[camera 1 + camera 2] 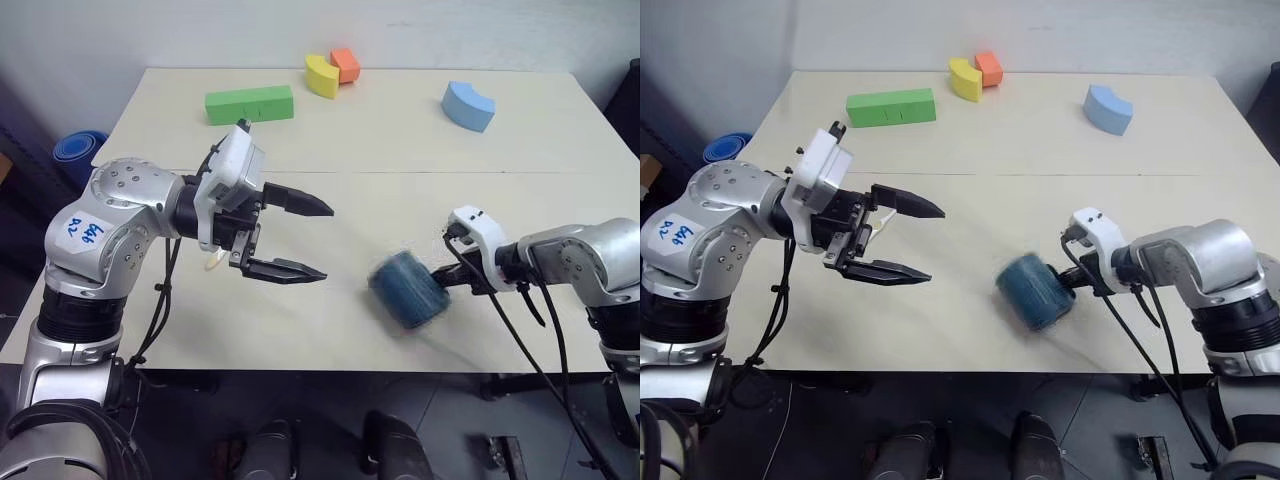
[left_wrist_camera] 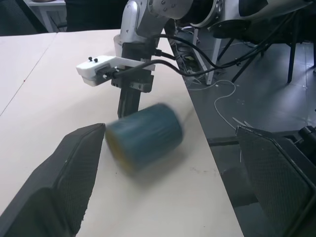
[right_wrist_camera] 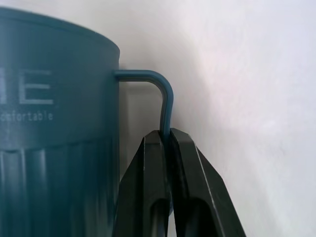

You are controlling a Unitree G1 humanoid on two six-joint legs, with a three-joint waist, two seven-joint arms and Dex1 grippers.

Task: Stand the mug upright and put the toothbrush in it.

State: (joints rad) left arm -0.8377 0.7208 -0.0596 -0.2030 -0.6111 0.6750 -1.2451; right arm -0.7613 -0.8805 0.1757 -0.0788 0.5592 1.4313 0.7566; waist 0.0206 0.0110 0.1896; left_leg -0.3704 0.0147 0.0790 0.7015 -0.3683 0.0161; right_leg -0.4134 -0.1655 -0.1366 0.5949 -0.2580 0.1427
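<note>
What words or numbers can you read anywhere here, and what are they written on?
"HE": big pale letters on the mug; the word starts outside the picture, so more letters may come before.
"omfortable": small print below it on the mug, its start cut off too.
Blue handwriting on a white sticker on the left arm: too scrawled to read.
The foam blocks show no writing.
</note>
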